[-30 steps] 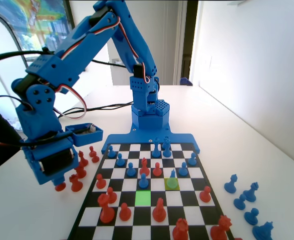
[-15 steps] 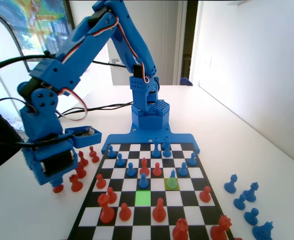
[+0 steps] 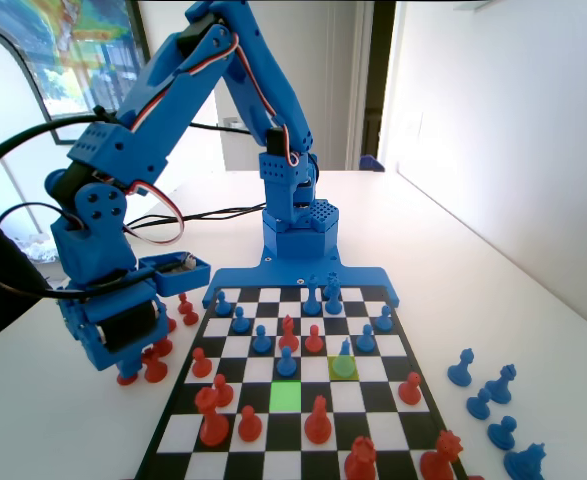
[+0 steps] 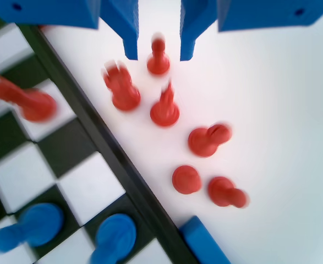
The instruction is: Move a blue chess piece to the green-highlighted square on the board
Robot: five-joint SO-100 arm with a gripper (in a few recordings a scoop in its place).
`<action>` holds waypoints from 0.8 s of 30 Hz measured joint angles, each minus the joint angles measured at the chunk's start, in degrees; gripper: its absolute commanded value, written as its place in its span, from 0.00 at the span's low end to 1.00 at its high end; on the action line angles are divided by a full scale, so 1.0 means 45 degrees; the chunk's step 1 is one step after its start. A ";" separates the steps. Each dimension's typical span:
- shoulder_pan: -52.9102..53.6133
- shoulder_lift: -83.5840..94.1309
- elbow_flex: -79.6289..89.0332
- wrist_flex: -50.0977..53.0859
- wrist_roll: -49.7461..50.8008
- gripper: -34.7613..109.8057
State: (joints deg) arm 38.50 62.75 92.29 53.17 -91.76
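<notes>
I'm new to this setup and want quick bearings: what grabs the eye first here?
The gripper hangs off the board's left edge in the fixed view, open over captured red pieces on the table. Mid-board, the green-highlighted square glows, and the blue chess piece stands two squares right and one row beyond it.

The board lies on the bench, its far edge joined to the arm's base. In the fixed view the gripper hangs off the board's left edge, over a cluster of captured pieces standing on the bench. In the wrist view one of these pieces stands between the parted jaws. A second group of pieces stands on the bench beyond the board's right edge. The blue chess piece stands on the board's right half, behind and right of the green-highlighted square.
</notes>
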 measured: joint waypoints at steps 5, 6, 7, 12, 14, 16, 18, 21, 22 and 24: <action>-0.0156 0.1523 -0.0508 0.1895 0.0000 0.31; -0.0254 0.1777 -0.0586 0.2109 0.0000 0.31; -0.0352 0.2012 -0.0605 0.2344 0.0039 0.31; -0.1152 0.3672 -0.0508 0.3281 0.0371 0.31; -0.1719 0.4375 0.0020 0.3379 0.0625 0.31; -0.2129 0.4863 0.0547 0.3242 0.0781 0.31; -0.2598 0.5527 0.1348 0.3027 0.0977 0.31; -0.3223 0.6426 0.2422 0.2656 0.1211 0.31; -0.3496 0.6738 0.2891 0.2559 0.1406 0.30; -0.4180 0.7422 0.3906 0.2109 0.1680 0.30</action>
State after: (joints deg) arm 19.69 96.15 109.86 62.67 -84.20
